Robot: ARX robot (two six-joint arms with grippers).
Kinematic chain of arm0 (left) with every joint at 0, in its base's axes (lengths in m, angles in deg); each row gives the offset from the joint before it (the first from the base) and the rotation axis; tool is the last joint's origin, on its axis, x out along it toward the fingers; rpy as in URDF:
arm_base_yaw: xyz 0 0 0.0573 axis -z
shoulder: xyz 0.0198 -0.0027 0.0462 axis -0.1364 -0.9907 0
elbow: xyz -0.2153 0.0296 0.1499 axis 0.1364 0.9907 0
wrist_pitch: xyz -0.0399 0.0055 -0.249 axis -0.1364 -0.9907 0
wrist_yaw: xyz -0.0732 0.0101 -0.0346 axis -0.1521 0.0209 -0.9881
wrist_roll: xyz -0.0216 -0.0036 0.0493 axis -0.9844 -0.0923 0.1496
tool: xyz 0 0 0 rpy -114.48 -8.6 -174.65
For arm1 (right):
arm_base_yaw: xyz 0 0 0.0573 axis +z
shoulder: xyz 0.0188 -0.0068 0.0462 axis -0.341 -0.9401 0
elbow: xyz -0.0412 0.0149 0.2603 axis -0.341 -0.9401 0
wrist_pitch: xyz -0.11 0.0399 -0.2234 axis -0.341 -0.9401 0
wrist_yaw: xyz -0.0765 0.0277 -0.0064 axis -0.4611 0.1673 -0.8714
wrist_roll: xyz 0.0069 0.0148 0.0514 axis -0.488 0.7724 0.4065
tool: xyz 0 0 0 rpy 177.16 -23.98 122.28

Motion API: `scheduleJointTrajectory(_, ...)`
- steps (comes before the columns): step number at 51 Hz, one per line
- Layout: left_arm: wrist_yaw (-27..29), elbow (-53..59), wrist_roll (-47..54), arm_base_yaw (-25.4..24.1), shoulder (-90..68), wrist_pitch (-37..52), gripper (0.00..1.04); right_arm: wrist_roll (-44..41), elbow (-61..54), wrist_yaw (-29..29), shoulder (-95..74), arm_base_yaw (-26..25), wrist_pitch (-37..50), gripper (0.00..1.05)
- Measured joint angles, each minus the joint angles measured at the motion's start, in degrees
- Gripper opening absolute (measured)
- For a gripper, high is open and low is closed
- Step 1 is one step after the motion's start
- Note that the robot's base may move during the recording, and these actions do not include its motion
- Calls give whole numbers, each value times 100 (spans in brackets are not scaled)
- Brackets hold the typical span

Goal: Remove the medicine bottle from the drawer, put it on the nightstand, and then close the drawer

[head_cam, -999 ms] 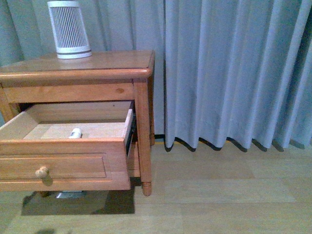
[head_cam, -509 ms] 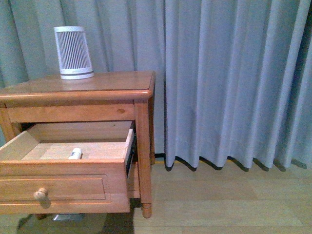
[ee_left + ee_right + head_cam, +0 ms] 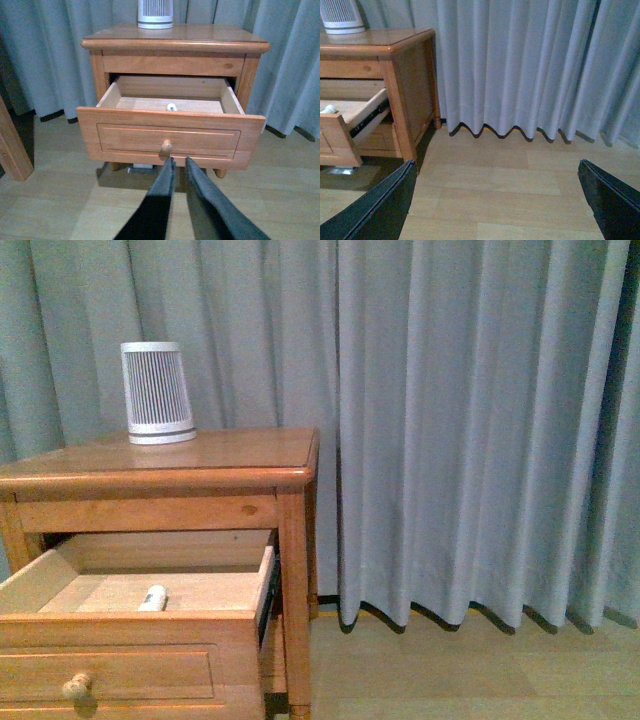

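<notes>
The nightstand (image 3: pixel 200 455) stands at the left, its upper drawer (image 3: pixel 130 670) pulled open. Inside, on the pale floor, lies the small white medicine bottle (image 3: pixel 151 598), also seen in the left wrist view (image 3: pixel 171 107) and at the frame edge in the right wrist view (image 3: pixel 327 108). My left gripper (image 3: pixel 179 161) is shut with nothing in it, well short of the drawer, out in front of it. My right gripper (image 3: pixel 497 167) is open over bare floor to the right of the nightstand (image 3: pixel 405 55). Neither arm shows in the front view.
A large white slatted cylinder (image 3: pixel 157 393) stands on the nightstand's top at the back left. Grey curtains (image 3: pixel 470 430) hang behind and to the right. Pale wood floor (image 3: pixel 490 185) lies right of the cabinet. A wooden post (image 3: pixel 12 145) stands at the left.
The front view has risen: nightstand, slatted cylinder and drawer now sit lower in frame, with the drawer front partly cut off at the bottom. The bottle lies where it was.
</notes>
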Motion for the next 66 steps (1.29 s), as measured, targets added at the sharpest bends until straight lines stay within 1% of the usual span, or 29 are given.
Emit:
scheduleJointTrajectory(1, 9, 0, -4, 4, 0, -2, 3, 0, 0, 2, 0, 0, 0, 98)
scheduleJointTrajectory(20, 17, 0, -17, 17, 0, -2, 3, 0, 0, 2, 0, 0, 0, 98)
scheduleJointTrajectory(21, 17, 0, -24, 17, 0, -2, 5, 0, 0, 2, 0, 0, 0, 98)
scheduleJointTrajectory(36, 11, 0, -20, 17, 0, -7, 58, 0, 0, -20, 0, 2, 0, 98)
scheduleJointTrajectory(37, 9, 0, -20, 17, 0, -7, 60, 0, 0, -20, 0, 2, 0, 98)
scheduleJointTrajectory(48, 7, 0, -20, 20, 9, -9, 98, 0, 0, -7, -2, 2, 0, 98)
scheduleJointTrajectory(49, 13, 0, -17, 20, 11, -9, 99, 0, 0, -9, 2, 2, 0, 98)
scheduleJointTrajectory(52, 28, 0, -20, 20, 9, -15, 98, -2, 0, 4, -2, 2, 0, 98)
scheduleJointTrajectory(66, 11, 0, -20, 22, 24, -17, 98, 0, 0, -2, -7, 4, 2, 98)
